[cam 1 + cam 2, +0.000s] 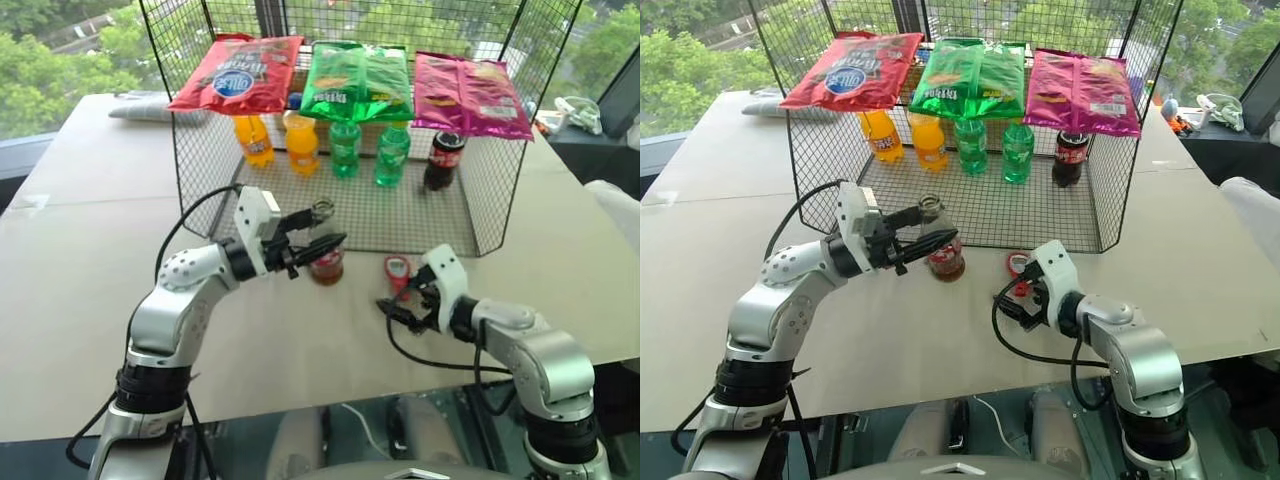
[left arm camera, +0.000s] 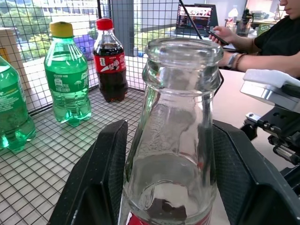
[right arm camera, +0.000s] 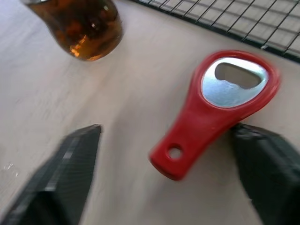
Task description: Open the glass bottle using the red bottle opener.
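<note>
The glass bottle [image 1: 326, 255] stands upright in front of the wire basket, a little dark drink low inside. Its mouth [image 2: 183, 49] shows bare glass with no cap on it. My left gripper [image 1: 322, 230] is shut on the bottle's neck, one black finger [image 2: 96, 180] on each side. The red bottle opener [image 3: 213, 105] lies flat on the table to the bottle's right, its silvery insert facing up. My right gripper [image 3: 166, 129] is low over the opener, open, its fingers [image 3: 61, 180] spread wide on either side, the right one touching its edge.
A wire mesh basket [image 1: 480, 215] stands behind, holding orange drink bottles [image 1: 300, 143], green plastic bottles [image 1: 345, 148] and a cola bottle [image 1: 443, 158], with chip bags [image 1: 358, 80] on top. A seated person [image 2: 276, 37] with a phone is beyond the table.
</note>
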Controlling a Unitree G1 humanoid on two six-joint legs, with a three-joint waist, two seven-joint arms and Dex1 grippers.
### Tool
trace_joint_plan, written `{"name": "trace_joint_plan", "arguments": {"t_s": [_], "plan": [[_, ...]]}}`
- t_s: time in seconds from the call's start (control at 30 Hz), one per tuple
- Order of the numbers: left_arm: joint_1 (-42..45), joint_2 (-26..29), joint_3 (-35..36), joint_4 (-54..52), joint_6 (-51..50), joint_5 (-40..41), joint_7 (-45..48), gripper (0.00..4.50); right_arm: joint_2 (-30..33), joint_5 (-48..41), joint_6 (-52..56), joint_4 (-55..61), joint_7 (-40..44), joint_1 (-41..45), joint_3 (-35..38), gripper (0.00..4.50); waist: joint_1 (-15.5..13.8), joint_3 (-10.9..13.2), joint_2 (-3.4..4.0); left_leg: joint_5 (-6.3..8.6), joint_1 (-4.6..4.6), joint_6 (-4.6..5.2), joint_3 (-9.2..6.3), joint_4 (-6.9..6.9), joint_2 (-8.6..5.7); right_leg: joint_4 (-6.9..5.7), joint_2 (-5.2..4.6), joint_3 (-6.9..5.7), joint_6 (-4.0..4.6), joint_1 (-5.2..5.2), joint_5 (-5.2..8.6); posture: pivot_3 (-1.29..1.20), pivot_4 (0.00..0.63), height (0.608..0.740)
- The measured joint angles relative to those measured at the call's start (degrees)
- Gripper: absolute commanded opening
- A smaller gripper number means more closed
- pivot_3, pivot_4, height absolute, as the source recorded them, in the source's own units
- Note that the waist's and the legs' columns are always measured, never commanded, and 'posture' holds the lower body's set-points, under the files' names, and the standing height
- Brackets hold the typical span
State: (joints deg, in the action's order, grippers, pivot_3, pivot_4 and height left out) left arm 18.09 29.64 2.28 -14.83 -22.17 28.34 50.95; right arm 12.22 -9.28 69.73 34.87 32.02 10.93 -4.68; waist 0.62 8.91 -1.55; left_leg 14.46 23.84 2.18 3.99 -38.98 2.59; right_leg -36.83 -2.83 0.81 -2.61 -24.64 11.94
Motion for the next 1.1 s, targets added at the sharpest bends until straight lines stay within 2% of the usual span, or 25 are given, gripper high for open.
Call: {"name": "trace_joint_plan", "arguments": {"t_s": [0.2,0.27,0.37,0.4,0.73,0.93,1.1], "plan": [[-0.15,0.01,0.04,-0.10,0.02,0.23,-0.17,2.14,5.27,1.32,-9.82,0.00,-2.88,3.45,-0.46,4.45,0.03,0.00,0.00,0.00,0.00,0.00,0.03,0.05,-0.02,0.03,0.00,0.00,-0.01,-0.02,0.01,0.00,0.150,0.740],[-0.31,0.08,0.16,-0.15,-0.05,0.59,-0.16,3.10,6.75,2.22,-13.17,-0.01,-3.52,3.75,-1.46,4.50,0.03,0.00,0.00,0.00,0.00,0.00,0.03,0.10,-0.02,0.07,0.00,0.00,-0.01,-0.02,0.00,0.00,0.150,0.740],[-1.36,0.10,-0.21,-0.15,-0.66,1.08,0.01,4.25,9.22,3.96,-19.06,-0.49,-3.86,4.45,-4.25,4.50,0.11,0.03,-0.01,0.00,0.01,0.00,0.04,0.14,-0.02,0.09,0.00,0.05,-0.01,-0.06,0.00,0.00,0.150,0.740],[-1.52,0.11,-0.20,-0.15,-0.72,1.08,0.00,4.48,9.35,4.00,-20.22,-0.62,-3.83,4.72,-4.54,4.50,0.12,0.04,-0.02,0.00,0.01,0.00,0.04,0.14,-0.02,0.08,0.01,0.05,-0.01,-0.06,0.00,0.00,0.150,0.740],[-3.20,1.17,0.61,-1.05,-1.59,1.83,-0.31,4.48,8.33,1.90,-25.39,-2.10,-3.55,6.37,-5.15,4.50,0.09,0.05,-0.01,0.00,0.01,0.00,0.03,0.15,0.01,0.09,0.01,0.05,-0.01,-0.07,0.00,0.00,0.150,0.740],[-7.68,2.19,5.58,-4.24,-2.82,4.96,-2.27,4.48,10.95,0.06,-28.22,-2.07,-1.95,5.30,-3.11,4.50,0.11,0.06,0.00,0.00,0.00,0.00,0.01,0.17,0.03,0.09,0.01,0.07,0.00,-0.09,0.00,0.00,0.150,0.740],[-14.04,5.20,11.41,-5.48,-2.90,8.89,0.37,4.48,15.67,-1.06,-31.13,-1.73,0.15,0.05,1.41,4.50,-0.03,0.09,0.00,0.00,-0.01,0.00,0.03,0.28,0.03,0.15,-0.04,0.07,0.00,-0.12,0.01,0.00,0.150,0.740]]}}
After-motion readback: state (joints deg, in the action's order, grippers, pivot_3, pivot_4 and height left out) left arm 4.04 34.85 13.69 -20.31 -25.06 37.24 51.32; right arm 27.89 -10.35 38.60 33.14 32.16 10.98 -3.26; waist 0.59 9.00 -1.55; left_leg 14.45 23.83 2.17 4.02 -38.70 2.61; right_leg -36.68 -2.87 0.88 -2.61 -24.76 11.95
